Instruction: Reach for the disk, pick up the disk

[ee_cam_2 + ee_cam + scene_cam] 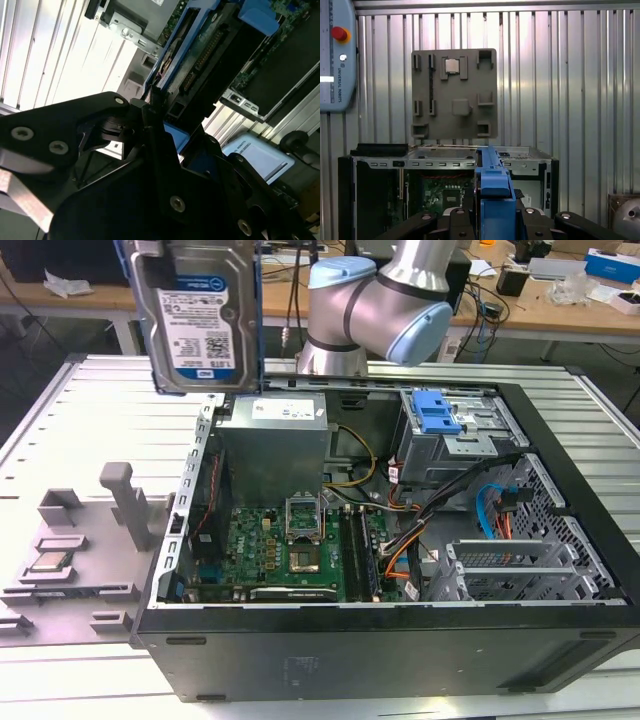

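The disk [195,315], a silver hard drive with a white-and-blue label and a blue bracket on its edges, hangs upright high above the open computer case, over its corner at the exterior view's left. In the first wrist view the disk [494,192] appears edge-on, blue bracket toward the camera, with my gripper [492,220] shut on it, black fingers [455,220] pressing from both sides. In the second wrist view the gripper [160,125] clamps the disk's [210,45] connector-side edge.
The open computer case [570,570] lies on the slatted metal table, motherboard exposed, with a blue drive-bay latch [435,412] at its back. A grey fixture plate [110,530] holding a small processor chip [48,564] sits at the exterior view's left. The robot arm [380,300] stands behind the case.
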Tool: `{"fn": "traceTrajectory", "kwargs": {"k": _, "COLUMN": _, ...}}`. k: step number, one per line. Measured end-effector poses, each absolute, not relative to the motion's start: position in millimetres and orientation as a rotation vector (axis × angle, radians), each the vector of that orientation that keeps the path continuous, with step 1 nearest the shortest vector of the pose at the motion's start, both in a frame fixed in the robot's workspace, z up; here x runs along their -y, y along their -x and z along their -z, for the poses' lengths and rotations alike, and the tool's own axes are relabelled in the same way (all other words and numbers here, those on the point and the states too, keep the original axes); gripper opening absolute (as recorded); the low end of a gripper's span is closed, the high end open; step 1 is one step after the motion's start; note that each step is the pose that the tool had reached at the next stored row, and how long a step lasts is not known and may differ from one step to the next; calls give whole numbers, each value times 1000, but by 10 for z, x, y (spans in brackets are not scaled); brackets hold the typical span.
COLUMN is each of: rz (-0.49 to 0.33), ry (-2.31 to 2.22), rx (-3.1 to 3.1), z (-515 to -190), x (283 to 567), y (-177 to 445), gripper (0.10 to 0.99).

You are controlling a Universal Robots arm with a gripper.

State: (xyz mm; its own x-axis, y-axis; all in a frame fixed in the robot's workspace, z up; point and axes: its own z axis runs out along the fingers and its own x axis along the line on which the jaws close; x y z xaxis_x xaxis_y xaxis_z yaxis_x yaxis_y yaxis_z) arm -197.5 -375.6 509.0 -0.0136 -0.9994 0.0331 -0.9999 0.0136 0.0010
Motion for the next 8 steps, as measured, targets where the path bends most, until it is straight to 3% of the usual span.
{"fn": "traceTrajectory", "kwargs": {"k": 8, "rz": -35, "ry": -2189, "rx": 2219, "z": -5090, "x": 3756, "y": 1596, "gripper": 365}}
